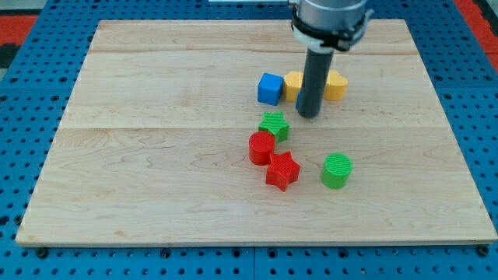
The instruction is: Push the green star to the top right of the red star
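The green star [274, 125] lies near the board's middle, touching the upper right of a red cylinder [261, 147]. The red star [282, 171] sits just below and right of that red cylinder, so the green star is above and slightly left of the red star. My tip [309, 115] is at the end of the dark rod, a little up and to the right of the green star, with a small gap between them.
A blue cube [269, 89] and two yellow blocks [335, 85] stand just above my tip; a small blue block is partly hidden behind the rod. A green cylinder [336, 170] sits right of the red star. The wooden board [156, 155] lies on a blue pegboard.
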Robot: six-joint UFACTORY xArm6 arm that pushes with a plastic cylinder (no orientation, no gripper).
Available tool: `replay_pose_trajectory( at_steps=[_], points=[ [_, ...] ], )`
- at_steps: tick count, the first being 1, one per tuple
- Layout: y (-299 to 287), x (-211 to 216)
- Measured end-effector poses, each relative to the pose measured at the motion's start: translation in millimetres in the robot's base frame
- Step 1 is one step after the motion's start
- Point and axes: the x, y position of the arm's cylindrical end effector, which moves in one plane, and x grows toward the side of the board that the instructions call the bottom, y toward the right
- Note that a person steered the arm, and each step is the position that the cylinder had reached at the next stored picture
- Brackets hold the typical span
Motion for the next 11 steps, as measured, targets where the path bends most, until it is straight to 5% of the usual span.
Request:
replay_pose_trajectory(
  at_steps=[2,4,5,6,8,10,11],
  points=[
    [-23,42],
    [-83,17],
    [-132,39],
    [-84,73],
    [-78,25],
    [-25,74],
    [-1,51]
  ],
)
